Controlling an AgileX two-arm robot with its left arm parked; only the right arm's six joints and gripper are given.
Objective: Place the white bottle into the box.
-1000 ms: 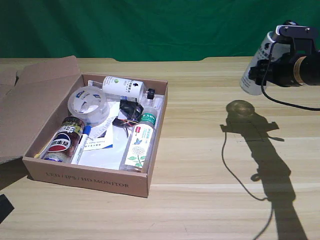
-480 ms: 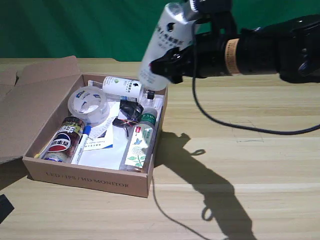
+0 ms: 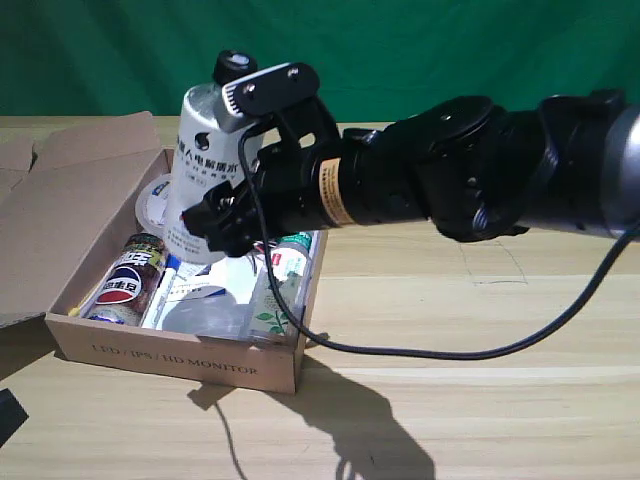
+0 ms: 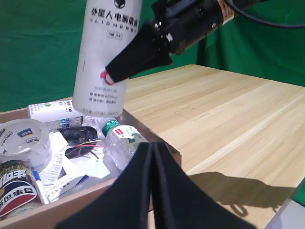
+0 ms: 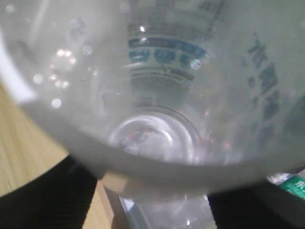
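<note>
The right gripper (image 3: 232,205) is clamped on the white bottle (image 3: 205,165), held upright above the box (image 3: 180,357). The left wrist view alone shows its red mark; the right wrist view shows its translucent plastic and blue print.

R arm, thick black w/ a yellow band at the wrist, reaches in from the exterior view's right, stretched nearly level. Its black two-finger gripper (image 3: 222,212) is clamped on the lower body of the large white plastic bottle w/ small black cap (image 3: 205,150), carried near upright, cap tilted slightly away. Black cable hangs looped under the forearm.
</note>
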